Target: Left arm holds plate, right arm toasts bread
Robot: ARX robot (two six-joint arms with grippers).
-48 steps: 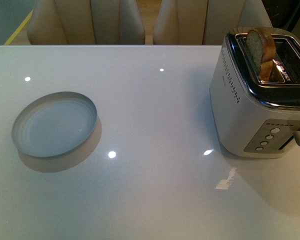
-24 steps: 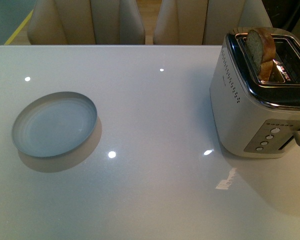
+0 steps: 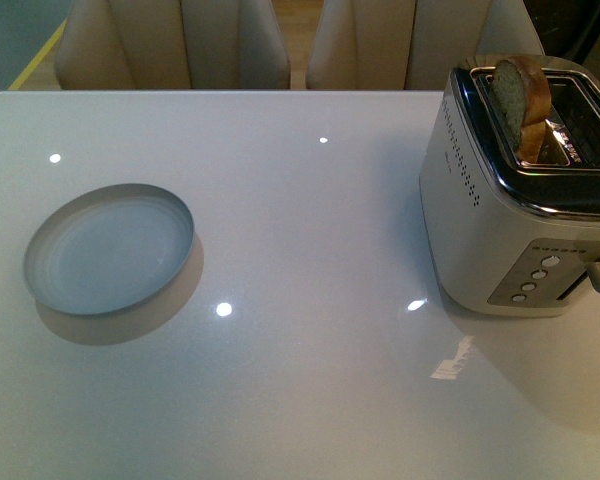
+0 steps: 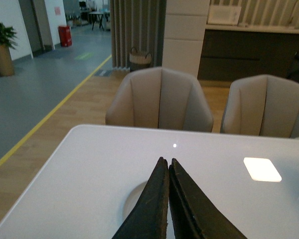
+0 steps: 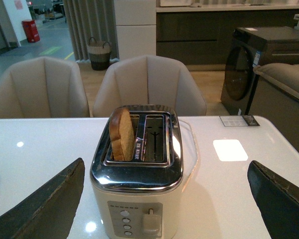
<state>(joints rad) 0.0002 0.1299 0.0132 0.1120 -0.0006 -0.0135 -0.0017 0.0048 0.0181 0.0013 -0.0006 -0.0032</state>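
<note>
Your left gripper (image 4: 168, 164) has its fingers pressed together, empty, hovering short of the plate (image 3: 110, 248) on the table's (image 3: 310, 380) left side. Your right gripper (image 5: 167, 199) is spread wide before the toaster (image 5: 137, 174), with the bread (image 3: 521, 95) poking out of its left slot.

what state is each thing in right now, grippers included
bread: upright in the toaster's left slot, top sticking out
toaster: right slot empty
plate: empty, flat on the table, not held
left gripper: shut, holding nothing, short of the plate
right gripper: open wide, facing the toaster
</note>
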